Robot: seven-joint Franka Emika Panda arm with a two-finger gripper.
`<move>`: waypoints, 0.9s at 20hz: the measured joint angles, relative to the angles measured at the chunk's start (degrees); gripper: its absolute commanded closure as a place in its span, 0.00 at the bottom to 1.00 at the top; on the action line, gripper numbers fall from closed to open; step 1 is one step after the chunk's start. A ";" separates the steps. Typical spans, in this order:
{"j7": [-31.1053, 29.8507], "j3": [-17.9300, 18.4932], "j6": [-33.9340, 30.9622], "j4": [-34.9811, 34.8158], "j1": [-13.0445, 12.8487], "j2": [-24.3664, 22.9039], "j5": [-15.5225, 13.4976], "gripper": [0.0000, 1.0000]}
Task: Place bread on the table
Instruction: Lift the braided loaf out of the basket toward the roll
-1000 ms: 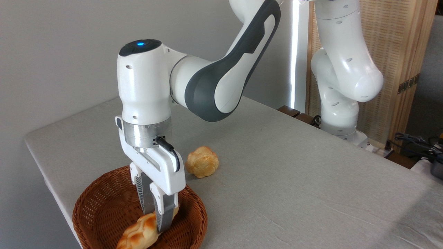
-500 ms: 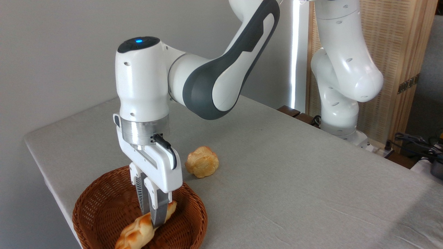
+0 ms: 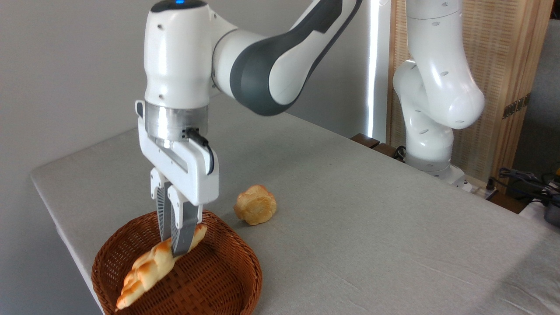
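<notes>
The long braided bread [image 3: 148, 267], golden with orange-brown bumps, hangs tilted above the brown wicker basket [image 3: 223, 280], its lower end pointing down-left. My gripper [image 3: 173, 247] is shut on the loaf near its upper right end, and its fingers [image 3: 180, 229] point down at a slight tilt. The loaf is off the basket floor. The light grey table [image 3: 350, 210] stretches to the right and behind the basket.
A small round flower-shaped bun [image 3: 255, 210] lies on the table just behind and to the right of the basket. My arm's white base [image 3: 431, 144] stands at the far right edge. The table's left edge runs close beside the basket.
The gripper closed on the loaf and rose, shifting slightly left. The bread went up with it, from lying in the basket to hanging tilted above it.
</notes>
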 measured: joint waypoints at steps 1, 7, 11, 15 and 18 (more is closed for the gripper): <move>0.00 0.00 -0.67 0.00 0.00 -0.60 0.00 0.67; 0.00 0.14 -10.30 0.00 0.14 -4.97 0.00 0.67; 0.01 0.33 -18.68 -0.02 0.61 -9.48 0.00 0.67; 0.01 0.42 -25.03 -0.55 0.79 -12.90 0.00 0.67; 0.06 0.87 -27.50 -2.23 0.81 -14.71 0.01 0.67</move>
